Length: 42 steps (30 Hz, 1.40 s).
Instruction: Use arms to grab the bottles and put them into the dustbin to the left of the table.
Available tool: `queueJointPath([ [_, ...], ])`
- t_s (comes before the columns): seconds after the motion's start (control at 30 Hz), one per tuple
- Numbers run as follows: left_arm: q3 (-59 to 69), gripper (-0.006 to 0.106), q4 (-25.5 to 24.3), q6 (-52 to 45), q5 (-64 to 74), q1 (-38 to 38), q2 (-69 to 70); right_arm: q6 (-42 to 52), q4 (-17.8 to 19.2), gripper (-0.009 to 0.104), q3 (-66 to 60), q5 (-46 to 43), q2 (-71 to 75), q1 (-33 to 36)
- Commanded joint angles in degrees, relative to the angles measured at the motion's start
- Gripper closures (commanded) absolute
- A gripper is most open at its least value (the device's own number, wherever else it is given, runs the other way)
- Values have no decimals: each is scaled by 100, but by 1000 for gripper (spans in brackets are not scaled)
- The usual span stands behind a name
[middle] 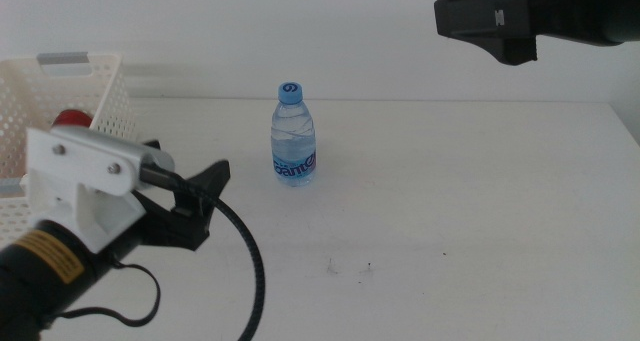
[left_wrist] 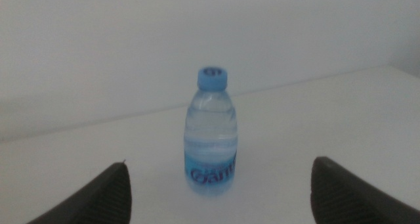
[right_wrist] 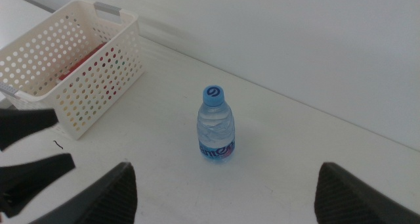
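Two grippers, both with jaws spread wide and nothing between them. The left gripper [middle: 205,196] sits low at the table's [middle: 450,211] left side, aimed at the water bottle [middle: 293,136], which stands upright near the table's middle, about 2 o'clock from those jaws with a clear gap. The bottle has a blue cap with a round logo and a blue label; its lettering is too blurry to read. The right gripper [middle: 500,26] hangs high at the far right, well apart from the bottle. The dustbin [middle: 95,101] stands at 9 o'clock from the bottle, with something red [middle: 70,118] inside. A yellow sticker [middle: 48,256] on the left arm is unreadable.
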<state>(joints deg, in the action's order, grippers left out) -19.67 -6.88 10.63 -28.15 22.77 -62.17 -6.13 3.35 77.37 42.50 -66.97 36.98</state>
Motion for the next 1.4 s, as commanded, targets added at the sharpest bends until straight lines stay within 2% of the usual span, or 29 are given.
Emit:
queueJointPath([
  [0.0, 84, 7, -22, 141, -376, -51, -259, -2, 72, 5, 40, -48, 38, -46],
  [0.2, 46, 7, -820, 510, -714, -51, -856, -2, 72, 5, 40, -48, 38, -46],
  [0.27, 46, 7, -913, 621, -725, -51, -984, -2, 72, 5, 40, -48, 38, -46],
  [0.43, 46, 7, -605, 635, -571, -51, -1078, -2, 72, 5, 40, -48, 38, -46],
  [0.53, 46, 7, -342, -40, -1095, -51, -1203, -2, 72, 5, 40, -48, 38, -46],
  [0.8, -67, 7, -109, 398, -1241, -51, -2086, -2, 72, 5, 40, -48, 38, -46],
  [0.93, -251, 7, -66, -94, -2312, -51, -2866, -2, 72, 5, 40, -48, 38, -46],
  [1.13, -1161, 7, 27, -113, -3175, -51, -4381, -2, 72, 5, 40, -48, 38, -46],
  [1.37, -2378, 7, 10, -139, -3122, -51, -5447, -2, 72, 6, 40, -48, 38, -46],
])
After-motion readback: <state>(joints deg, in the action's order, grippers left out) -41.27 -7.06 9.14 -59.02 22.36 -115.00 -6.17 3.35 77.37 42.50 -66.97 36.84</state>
